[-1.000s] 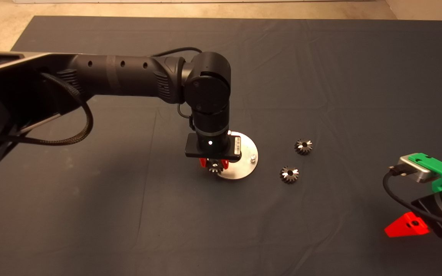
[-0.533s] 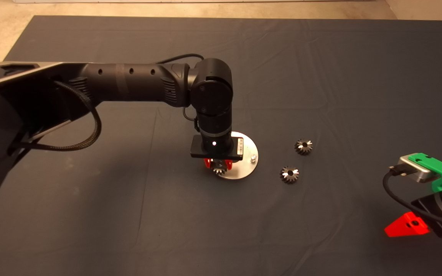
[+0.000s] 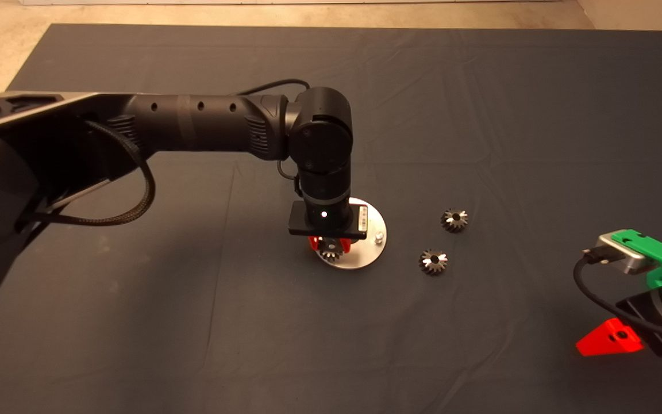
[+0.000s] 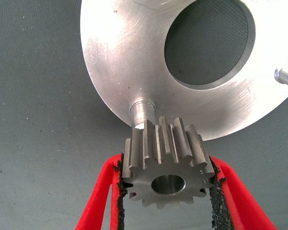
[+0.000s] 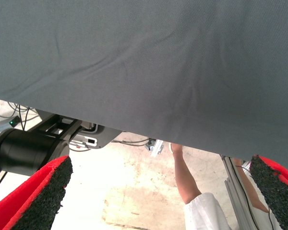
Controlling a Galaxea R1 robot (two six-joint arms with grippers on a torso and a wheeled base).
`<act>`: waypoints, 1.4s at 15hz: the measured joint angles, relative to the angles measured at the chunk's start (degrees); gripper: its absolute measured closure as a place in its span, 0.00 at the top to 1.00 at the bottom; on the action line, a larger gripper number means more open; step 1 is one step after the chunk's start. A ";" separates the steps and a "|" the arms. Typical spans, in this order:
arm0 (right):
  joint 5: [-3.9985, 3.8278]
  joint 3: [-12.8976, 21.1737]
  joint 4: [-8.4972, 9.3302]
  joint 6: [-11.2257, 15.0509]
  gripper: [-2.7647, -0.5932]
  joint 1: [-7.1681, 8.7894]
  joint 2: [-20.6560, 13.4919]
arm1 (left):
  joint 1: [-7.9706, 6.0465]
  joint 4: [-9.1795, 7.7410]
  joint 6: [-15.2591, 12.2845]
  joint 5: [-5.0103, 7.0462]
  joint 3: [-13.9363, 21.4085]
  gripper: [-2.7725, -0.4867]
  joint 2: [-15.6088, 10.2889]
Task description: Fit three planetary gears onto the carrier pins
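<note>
Dark mat [image 3: 480,115]; gripped gear's [image 4: 166,165] bore upright

Dark mat [image 3: 480,115] with round silver plate [image 3: 365,259] and 2 loose gears [image 3: 433,261]

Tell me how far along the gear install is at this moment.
No gear is seated yet. In hand: the left claw grips one planetary gear beside a carrier pin on the round plate, its bore not over the pin. Left: two gears on the mat. The right claw waits at the lower right edge, open.
</note>
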 joint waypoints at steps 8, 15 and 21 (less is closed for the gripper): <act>0.00 0.01 0.02 0.00 0.99 0.00 0.00 | -0.01 0.24 1.12 -0.02 -0.51 0.16 -0.09; 0.00 0.00 0.02 0.00 0.99 0.00 0.00 | -0.05 0.67 2.82 0.02 -0.52 0.16 -0.34; 0.01 0.00 0.02 0.00 0.99 0.00 0.00 | -0.22 0.69 3.80 -0.11 -1.10 0.16 -0.96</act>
